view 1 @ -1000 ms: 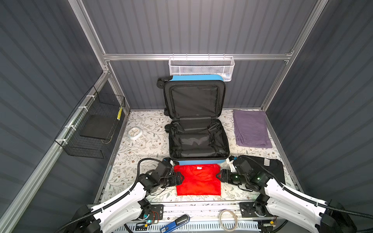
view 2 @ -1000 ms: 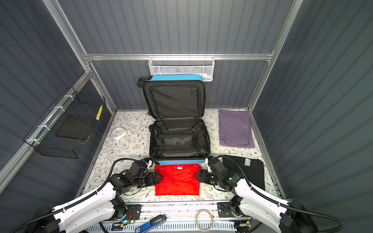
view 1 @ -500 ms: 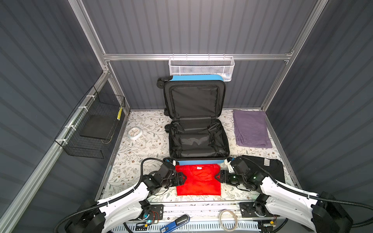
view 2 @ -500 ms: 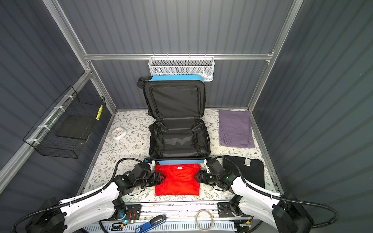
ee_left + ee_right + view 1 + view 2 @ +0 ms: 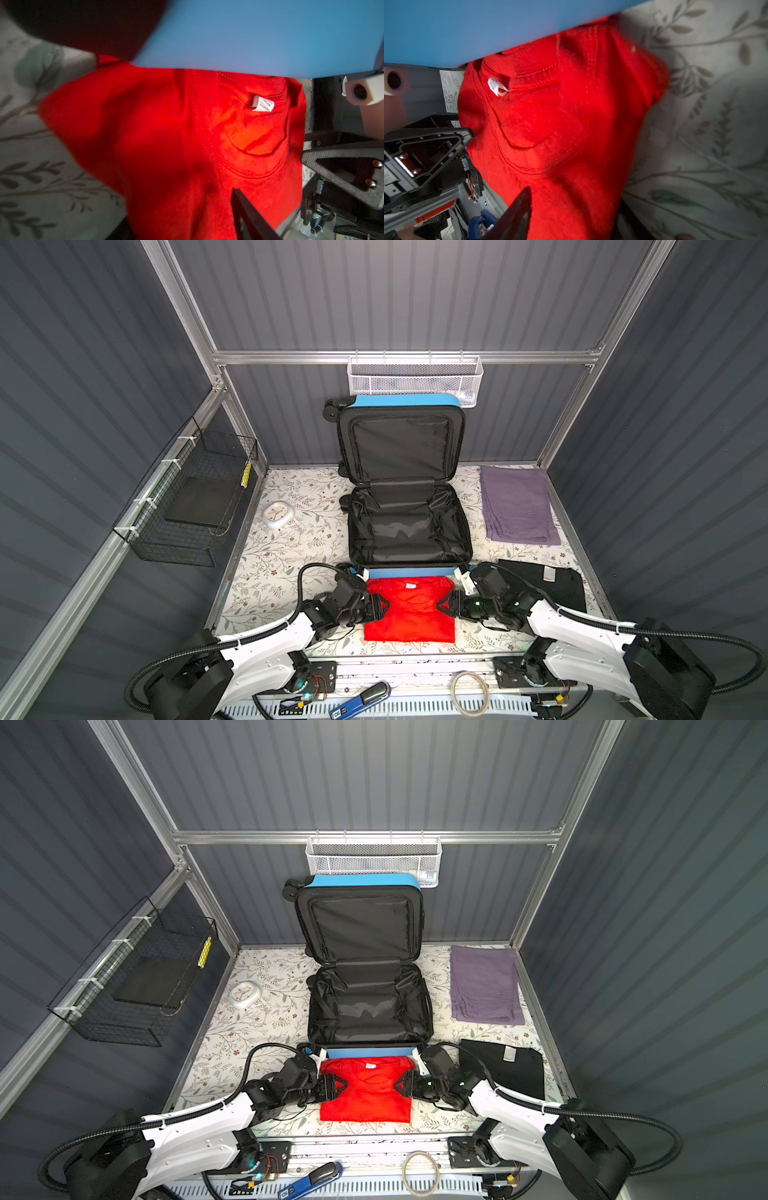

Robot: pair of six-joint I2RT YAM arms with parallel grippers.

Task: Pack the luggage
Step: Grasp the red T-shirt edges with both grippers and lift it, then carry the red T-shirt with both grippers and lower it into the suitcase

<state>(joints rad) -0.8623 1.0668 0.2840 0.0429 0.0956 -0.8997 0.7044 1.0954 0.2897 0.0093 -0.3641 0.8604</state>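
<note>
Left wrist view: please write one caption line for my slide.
Folded red shirt with a white neck label, next to the blue luggage, on the floral table cover.

Luggage (image 5: pixel 409 526) cavity is facing up, open from above. Blue front wall (image 5: pixel 409 573) is standing between red shirt (image 5: pixel 409 616) and cavity, lid (image 5: pixel 401 443) blocking the rear. Purple towel (image 5: pixel 517 506) is crowding right flank; left surface (image 5: pixel 299 547) is lying mostly bare.

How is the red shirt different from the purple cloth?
The red shirt is bright red with a white tag; the purple cloth is plain dull purple. The red shirt lies in front of the open luggage; the purple cloth lies beside it, further back. Both are folded flat on the flowery table, outside the luggage.
</note>
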